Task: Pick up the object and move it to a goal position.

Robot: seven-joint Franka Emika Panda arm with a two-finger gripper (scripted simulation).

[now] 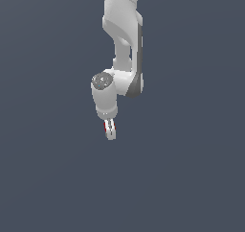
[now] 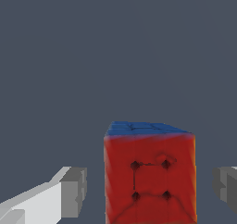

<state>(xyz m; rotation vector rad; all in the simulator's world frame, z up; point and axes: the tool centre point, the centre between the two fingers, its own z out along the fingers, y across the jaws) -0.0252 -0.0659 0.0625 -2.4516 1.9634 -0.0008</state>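
Observation:
In the wrist view the object (image 2: 149, 177) fills the space between my fingers: a cube whose red face carries dark dots joined by lines, with a blue face above it. My gripper (image 2: 149, 193) straddles it, open. A visible gap separates each grey finger pad (image 2: 74, 190) from the cube's sides. In the exterior view the gripper (image 1: 110, 131) points down from the white arm. Only a thin red sliver of the object (image 1: 105, 127) shows beside the fingers. I cannot tell whether the cube rests on the surface.
A plain dark grey-blue ground (image 1: 191, 178) surrounds the arm in both views. No other object shows.

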